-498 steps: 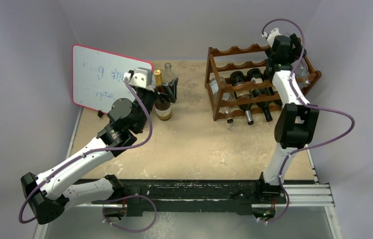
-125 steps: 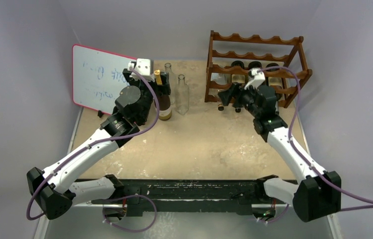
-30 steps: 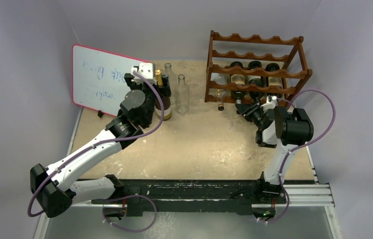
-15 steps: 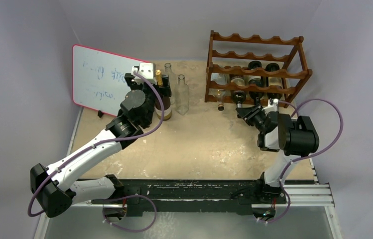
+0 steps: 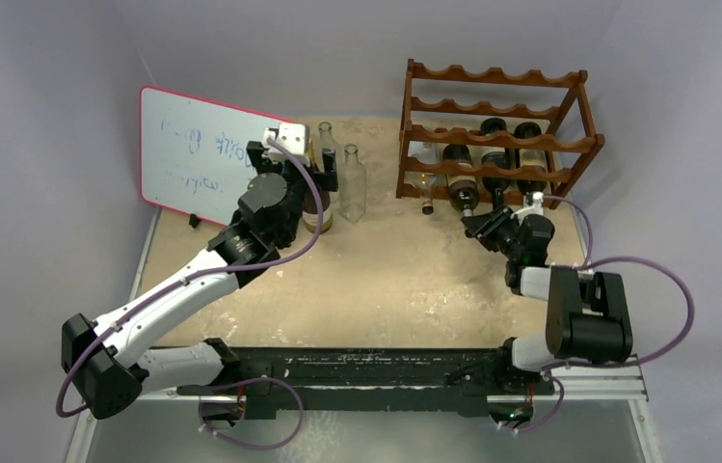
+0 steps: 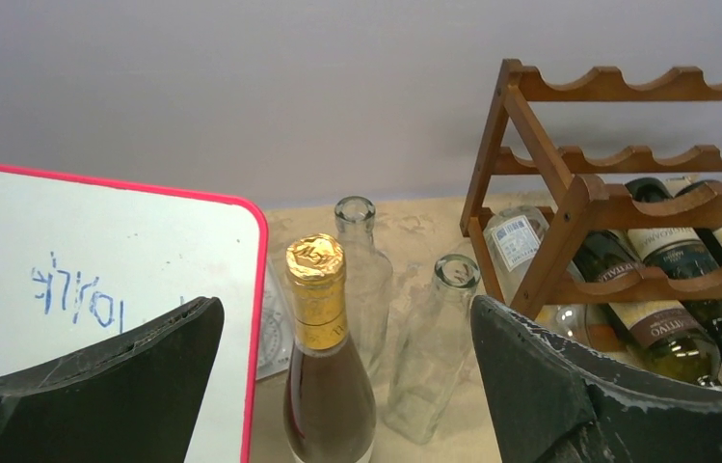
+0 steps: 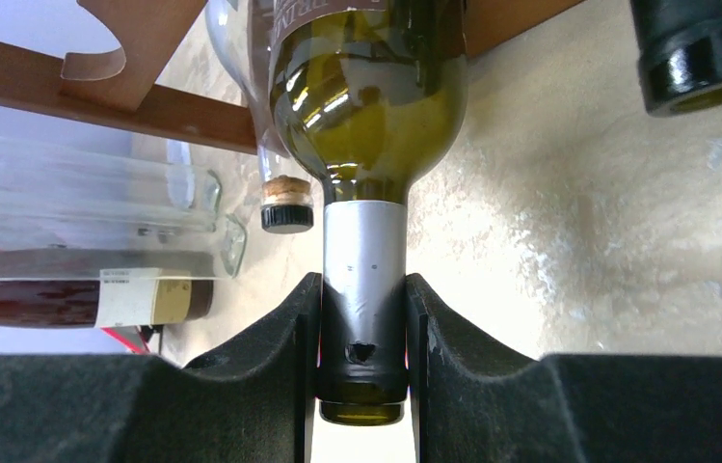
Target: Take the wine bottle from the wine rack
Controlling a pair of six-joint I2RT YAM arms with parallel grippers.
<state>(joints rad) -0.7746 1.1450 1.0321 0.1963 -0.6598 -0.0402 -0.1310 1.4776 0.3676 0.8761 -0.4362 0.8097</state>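
The reddish-brown wine rack [image 5: 496,140] [image 6: 617,203] stands at the back right with several bottles lying in it. My right gripper [image 5: 473,218] [image 7: 363,294] is shut on the silver-and-black neck of a green wine bottle [image 5: 459,174] [image 7: 366,87], whose body still lies in the rack's lower tier. My left gripper [image 5: 294,169] [image 6: 345,313] is open at the back left. Its fingers [image 6: 106,386] stand apart on either side of an upright gold-capped brown bottle [image 6: 323,386] without touching it.
A red-edged whiteboard [image 5: 198,159] [image 6: 77,280] leans at the back left. Two clear empty bottles [image 5: 352,183] [image 6: 429,357] stand beside the brown one. In the rack lie two more dark bottles [image 5: 527,159] and a corked clear one [image 5: 424,188] [image 7: 284,207].
My left gripper's fingers have stayed wide open by the gold-capped bottle. My right arm has folded back towards its base, drawing the green bottle a little out of the rack.
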